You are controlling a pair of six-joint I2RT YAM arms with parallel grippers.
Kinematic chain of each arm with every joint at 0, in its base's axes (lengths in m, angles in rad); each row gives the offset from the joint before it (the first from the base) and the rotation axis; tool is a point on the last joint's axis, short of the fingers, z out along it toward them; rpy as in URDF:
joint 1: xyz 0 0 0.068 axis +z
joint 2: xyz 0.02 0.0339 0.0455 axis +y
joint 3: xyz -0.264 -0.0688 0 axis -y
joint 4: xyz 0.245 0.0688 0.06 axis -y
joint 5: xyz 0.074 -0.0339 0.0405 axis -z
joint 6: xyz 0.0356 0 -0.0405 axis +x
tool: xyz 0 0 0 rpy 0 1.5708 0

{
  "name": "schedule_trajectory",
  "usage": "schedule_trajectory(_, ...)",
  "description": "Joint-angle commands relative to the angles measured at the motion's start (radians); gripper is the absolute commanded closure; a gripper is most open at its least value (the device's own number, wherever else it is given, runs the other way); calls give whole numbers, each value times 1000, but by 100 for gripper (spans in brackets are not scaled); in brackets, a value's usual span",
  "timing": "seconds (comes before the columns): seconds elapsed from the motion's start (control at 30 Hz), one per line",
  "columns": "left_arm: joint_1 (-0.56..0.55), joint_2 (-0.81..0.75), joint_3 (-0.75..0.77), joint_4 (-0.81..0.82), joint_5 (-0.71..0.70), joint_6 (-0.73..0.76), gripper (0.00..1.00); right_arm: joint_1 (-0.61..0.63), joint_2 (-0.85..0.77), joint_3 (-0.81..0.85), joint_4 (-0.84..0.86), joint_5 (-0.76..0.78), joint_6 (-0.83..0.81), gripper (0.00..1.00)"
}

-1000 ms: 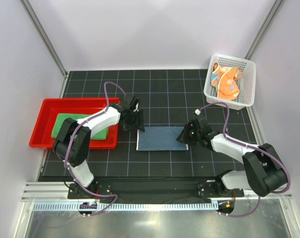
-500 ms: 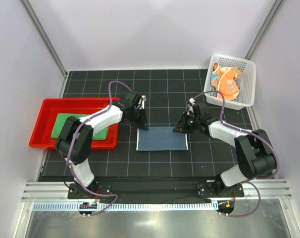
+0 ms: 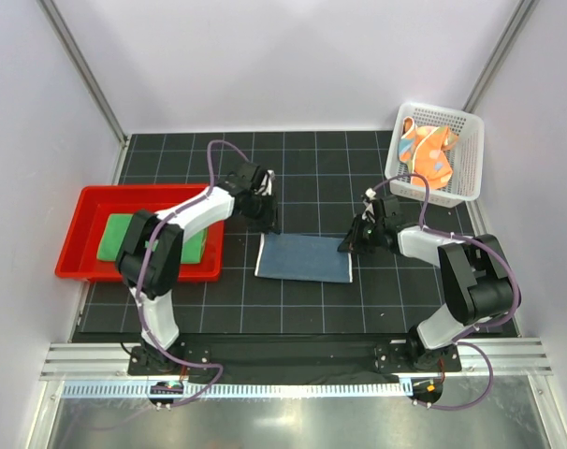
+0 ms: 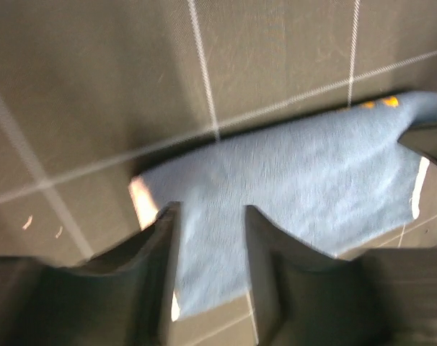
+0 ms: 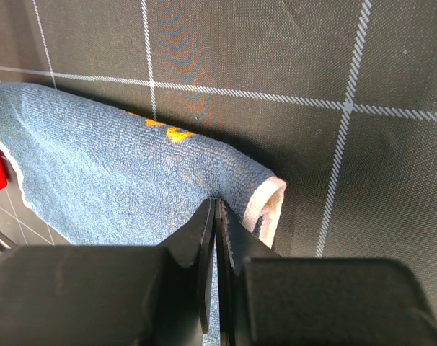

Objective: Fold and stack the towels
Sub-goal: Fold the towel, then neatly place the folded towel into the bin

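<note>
Now the blue towel lies flat on the table, just right of the tray. The green towel sits folded inside the tray. The orange towel is bunched up in the basket, far to the right of the tray and further back.

The right end effector is pinched together on the blue towel's back corner, the one away from the tray. The left end effector is at the back corner nearer the tray. Its fingers are apart with cloth below them, so it has not grabbed.

It looks like the step is folding the blue towel, and the grab is only half done. Next, I think, the left fingers need to close on their corner. Then both arms should lift together and bring the back edge over to the front edge — evenly, so the fold comes out straight. After that the towel could go on the green one.
</note>
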Motion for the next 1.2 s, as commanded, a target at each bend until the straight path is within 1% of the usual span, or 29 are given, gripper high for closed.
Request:
schedule_trajectory(0.0, 3, -157, -9, -94, -54, 29, 53, -4, 11, -21, 24, 31, -29, 90)
schedule_trajectory(0.03, 3, -176, -30, -97, -65, 29, 46, -5, 11, -25, 25, 31, -32, 90)
schedule_trajectory(0.13, 1, -219, -121, -83, -58, 22, 44, -8, 12, -39, 33, 34, -29, 90)
schedule_trajectory(0.2, 1, -222, -192, -47, -42, 11, 44, -14, 12, -42, 41, 29, -24, 90)
schedule_trajectory(0.3, 1, -226, -265, 1, -35, 8, 41, -20, 14, -41, 44, 11, -18, 90)
schedule_trajectory(0.43, 3, -205, -302, 87, -19, -12, 39, -22, 11, -42, 45, 6, -19, 90)
schedule_trajectory(0.57, 1, -162, -316, 136, -35, -36, 39, -23, 6, -50, 44, 2, -22, 90)
schedule_trajectory(0.67, 1, -141, -323, 173, -16, -50, 39, -22, -6, -59, 44, 3, -26, 90)
schedule_trajectory(0.8, 0, -110, -331, 184, -5, -70, 41, -23, -9, -56, 45, 3, -26, 89)
schedule_trajectory(0.97, -5, -107, -355, 181, -16, -105, 45, -23, -14, -61, 44, 6, -24, 89)
schedule_trajectory(1.1, -40, -72, -354, 169, -7, -147, 53, -23, -21, -67, 44, 6, -18, 88)
schedule_trajectory(1.17, -60, -65, -352, 158, -42, -164, 57, -23, -29, -68, 45, 6, -18, 88)
